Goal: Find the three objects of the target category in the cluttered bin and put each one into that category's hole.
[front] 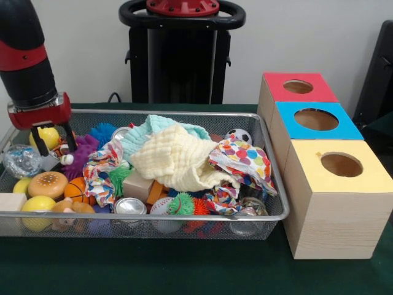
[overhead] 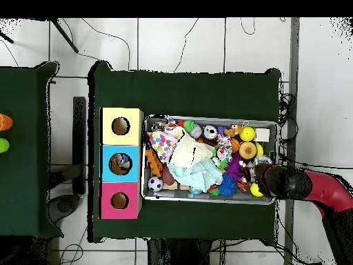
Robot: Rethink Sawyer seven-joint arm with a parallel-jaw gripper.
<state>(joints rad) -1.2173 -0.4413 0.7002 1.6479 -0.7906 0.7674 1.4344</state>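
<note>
My gripper point(front: 56, 147) hangs low in the far left corner of the wire mesh bin point(front: 184, 216), and its black fingers point(front: 40, 142) stand apart, open. A yellow ball point(front: 49, 136) shows between them, near the palm; I cannot tell whether they touch it. In the overhead view the gripper point(overhead: 274, 181) is over the bin's right end, beside that yellow ball point(overhead: 256, 190). Three wooden boxes stand to the right of the bin, each with a round hole: red point(front: 299, 87), blue point(front: 316, 118) and yellow point(front: 341, 165).
The bin holds a pale yellow cloth point(front: 178, 160), a teal cloth point(front: 153, 126), a polka-dot cloth point(front: 242, 161), a soccer ball point(front: 238, 135), a small basketball point(front: 75, 189), spiky balls point(front: 83, 150), tins point(front: 130, 206), a clear ball point(front: 21, 161) and a wooden block point(front: 12, 201).
</note>
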